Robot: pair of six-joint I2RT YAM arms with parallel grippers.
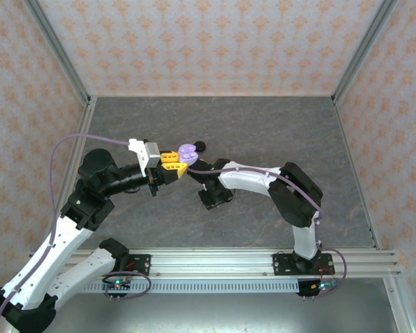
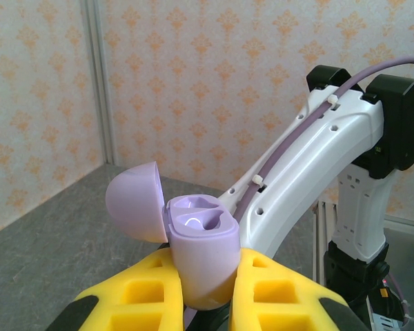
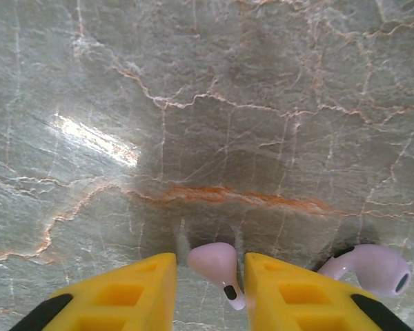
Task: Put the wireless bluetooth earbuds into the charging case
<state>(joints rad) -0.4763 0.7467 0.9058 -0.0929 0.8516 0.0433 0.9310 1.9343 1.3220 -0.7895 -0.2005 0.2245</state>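
My left gripper (image 2: 203, 289) is shut on the lavender charging case (image 2: 201, 248), held upright above the table with its lid (image 2: 133, 201) swung open to the left. Both sockets look empty. From above, the case (image 1: 187, 151) sits at the tips of the yellow fingers (image 1: 170, 161). My right gripper (image 3: 210, 283) is down at the table, jaws either side of a pale lavender-pink earbud (image 3: 216, 262). The right finger (image 3: 297, 293) is close against its stem, and a gap shows at the left finger (image 3: 124, 293). A second earbud (image 3: 376, 267) lies just to the right.
The right arm (image 2: 317, 158) reaches across close behind the held case. A small black thing (image 1: 200, 146) lies on the grey marbled table (image 1: 277, 132) just beyond the case. Patterned walls close off the back and both sides.
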